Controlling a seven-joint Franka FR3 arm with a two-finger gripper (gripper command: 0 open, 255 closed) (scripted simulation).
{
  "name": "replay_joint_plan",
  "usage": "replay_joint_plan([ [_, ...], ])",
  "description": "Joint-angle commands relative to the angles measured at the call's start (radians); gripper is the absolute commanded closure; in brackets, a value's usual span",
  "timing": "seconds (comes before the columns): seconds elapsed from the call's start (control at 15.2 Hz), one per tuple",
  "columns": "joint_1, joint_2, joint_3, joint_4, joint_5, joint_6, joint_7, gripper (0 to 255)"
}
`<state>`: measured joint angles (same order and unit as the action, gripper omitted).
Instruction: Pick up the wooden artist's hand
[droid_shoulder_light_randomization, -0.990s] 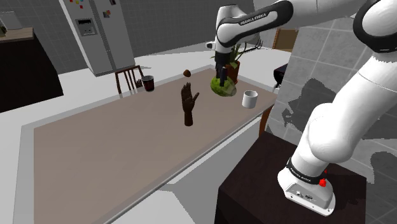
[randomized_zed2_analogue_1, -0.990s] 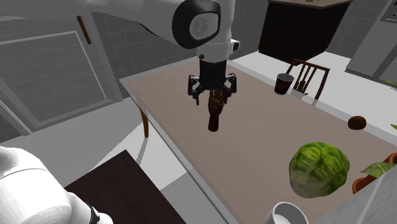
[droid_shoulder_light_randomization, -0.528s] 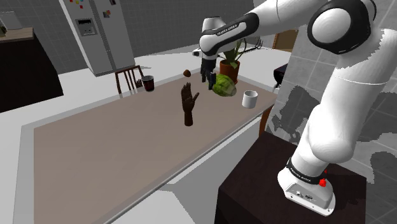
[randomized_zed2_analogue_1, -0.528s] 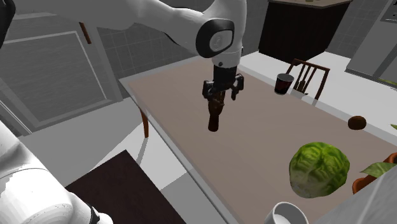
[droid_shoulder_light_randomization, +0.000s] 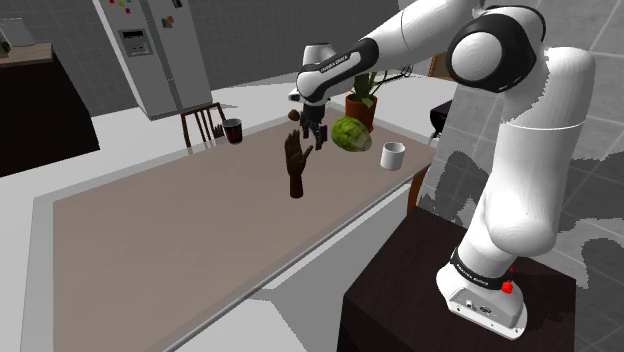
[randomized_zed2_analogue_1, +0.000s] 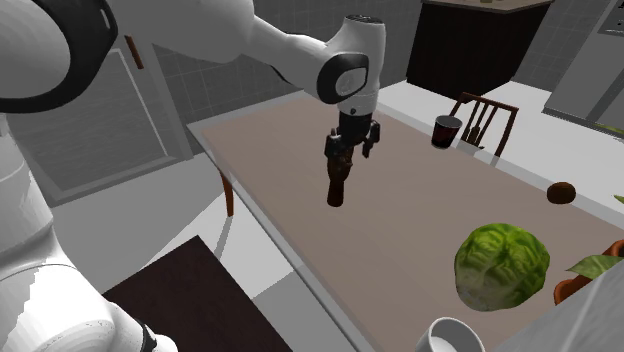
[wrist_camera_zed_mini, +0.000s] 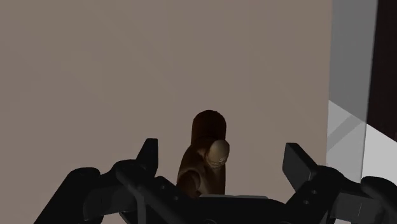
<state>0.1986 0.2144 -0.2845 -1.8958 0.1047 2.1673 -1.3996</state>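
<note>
The wooden artist's hand (droid_shoulder_light_randomization: 295, 167) is dark brown and stands upright on its wrist in the middle of the tan table (droid_shoulder_light_randomization: 150, 235), fingers pointing up. My black gripper (droid_shoulder_light_randomization: 312, 131) hangs just above its fingertips, pointing down. The second exterior view places the gripper (randomized_zed2_analogue_1: 352, 146) over the top of the hand (randomized_zed2_analogue_1: 337, 184). In the wrist view the hand (wrist_camera_zed_mini: 202, 167) rises between my spread fingers (wrist_camera_zed_mini: 150, 155), and neither one touches it. The gripper (wrist_camera_zed_mini: 221, 148) is open.
A green lettuce head (droid_shoulder_light_randomization: 350, 133) and a white mug (droid_shoulder_light_randomization: 392, 155) sit beyond the hand near the table's end, with a potted plant (droid_shoulder_light_randomization: 362, 95) behind. A dark cup (droid_shoulder_light_randomization: 233, 130) and a chair (droid_shoulder_light_randomization: 200, 122) are at the far edge. The table edge (wrist_camera_zed_mini: 331, 76) is close.
The gripper has swung toward the shoulder view's left and now sits over the wooden hand. The hand itself has not moved.
</note>
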Motion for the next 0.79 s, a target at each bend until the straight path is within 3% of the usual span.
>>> replay_joint_plan([
  [0.0, -0.001, 0.011, 0.002, -0.015, 0.005, 0.027, -0.005, 0],
  [0.26, -0.002, 0.026, 0.004, -0.031, 0.012, 0.057, -0.01, 0],
  [0.33, -0.003, 0.028, 0.004, -0.027, 0.013, 0.055, -0.011, 255],
  [0.73, -0.003, 0.029, 0.004, -0.027, 0.013, 0.055, -0.011, 255],
])
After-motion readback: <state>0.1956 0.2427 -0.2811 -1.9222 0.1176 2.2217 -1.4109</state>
